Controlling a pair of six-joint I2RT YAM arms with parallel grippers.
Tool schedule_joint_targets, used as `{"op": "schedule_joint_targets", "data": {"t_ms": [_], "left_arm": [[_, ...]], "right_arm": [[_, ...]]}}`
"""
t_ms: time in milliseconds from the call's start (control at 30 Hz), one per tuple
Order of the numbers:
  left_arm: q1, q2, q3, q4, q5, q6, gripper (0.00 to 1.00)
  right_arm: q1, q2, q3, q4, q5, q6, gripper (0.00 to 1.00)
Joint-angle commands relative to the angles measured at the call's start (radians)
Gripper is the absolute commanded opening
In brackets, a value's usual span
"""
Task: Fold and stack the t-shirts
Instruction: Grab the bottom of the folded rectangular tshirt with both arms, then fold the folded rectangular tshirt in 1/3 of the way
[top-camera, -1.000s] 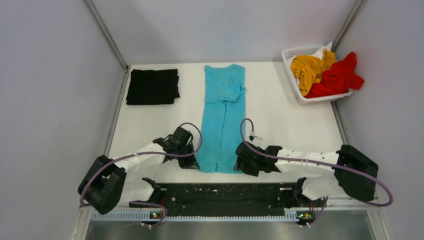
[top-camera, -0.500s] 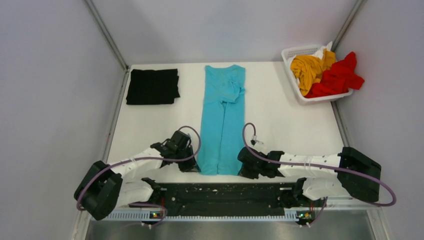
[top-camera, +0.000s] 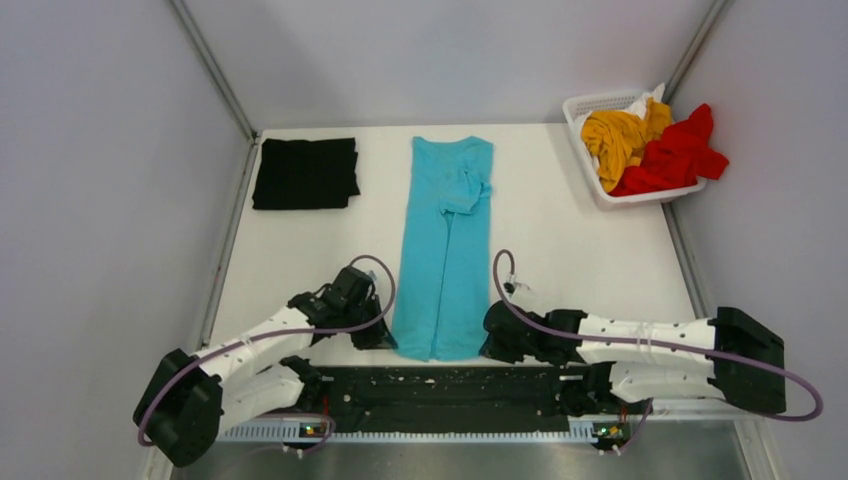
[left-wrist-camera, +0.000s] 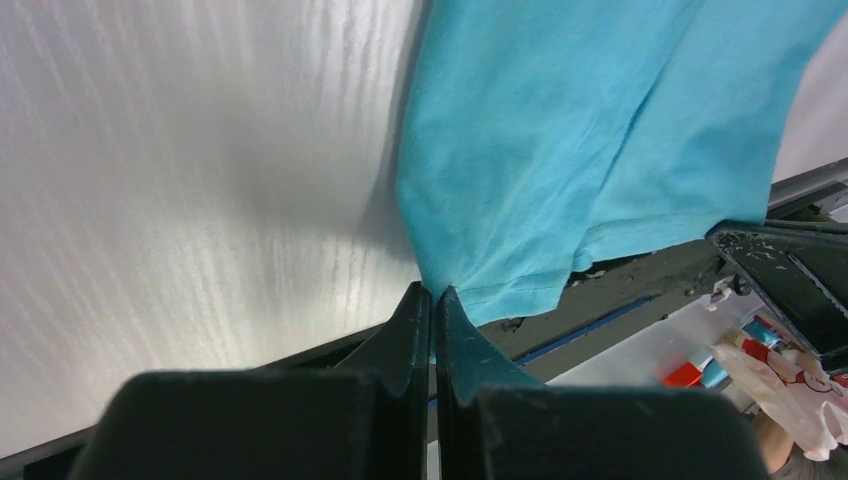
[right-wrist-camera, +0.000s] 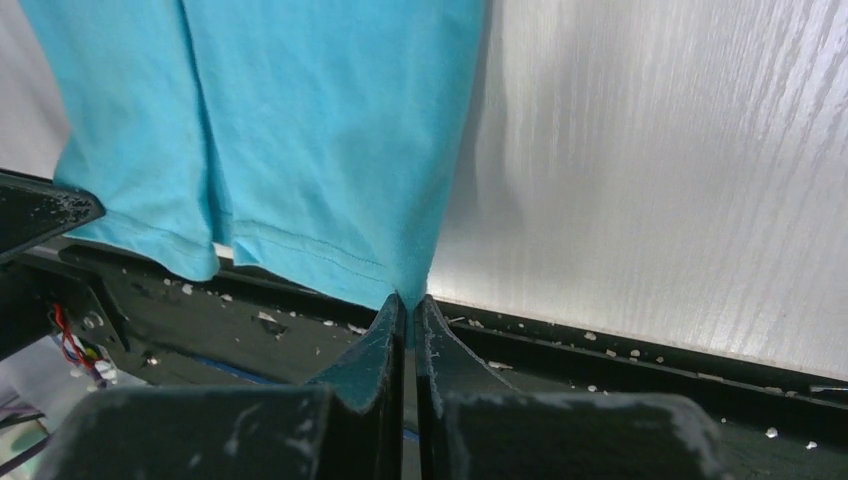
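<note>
Turquoise t-shirt (top-camera: 445, 250) hem pinched at table (top-camera: 570, 240) edge.

1. White, faintly grained surface (top-camera: 570, 250), enclosed by plain grey walls (top-camera: 100, 150).
2. White lattice basket (top-camera: 583, 104), at the surface's far right corner.
3. Black, speckled strip (top-camera: 450, 385), along the near edge.

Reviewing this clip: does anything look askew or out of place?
Two things. The turquoise shirt has cloth bunched in a lump near its collar end, so the lengthwise fold is not flat. The red shirt spills over the rim of the white basket. The black shirt lies neatly folded.
</note>
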Motion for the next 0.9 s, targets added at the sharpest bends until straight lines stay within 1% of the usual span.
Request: {"op": "schedule_joint_targets", "data": {"t_ms": [0, 200, 333, 433, 600, 733, 867], "left_arm": [[-0.004, 0.041, 0.096, 0.066, 0.014, 0.033, 0.0], [-0.002, 0.196, 0.291, 0.071, -0.024, 0.103, 0.0], [0.016, 0.315, 0.416, 0.067, -0.032, 0.141, 0.0], [0.052, 0.41, 0.511, 0.05, -0.029, 0.165, 0.0], [0.141, 0.525, 0.63, 0.056, -0.037, 0.178, 0.0], [0.189, 0.621, 0.735, 0.07, -0.082, 0.214, 0.0], [0.221, 0.705, 0.824, 0.085, -0.081, 0.234, 0.0]], "right_arm": [[-0.008, -0.033, 0.086, 0.002, 0.118, -0.077, 0.0], [-0.152, -0.012, 0.116, 0.124, 0.045, -0.224, 0.0], [-0.237, 0.04, 0.19, 0.141, 0.023, -0.351, 0.0], [-0.331, 0.089, 0.238, 0.163, -0.021, -0.431, 0.0], [-0.487, 0.165, 0.316, 0.235, -0.088, -0.57, 0.0], [-0.559, 0.273, 0.361, 0.31, -0.132, -0.68, 0.0], [-0.628, 0.353, 0.399, 0.366, -0.159, -0.711, 0.0]]}}
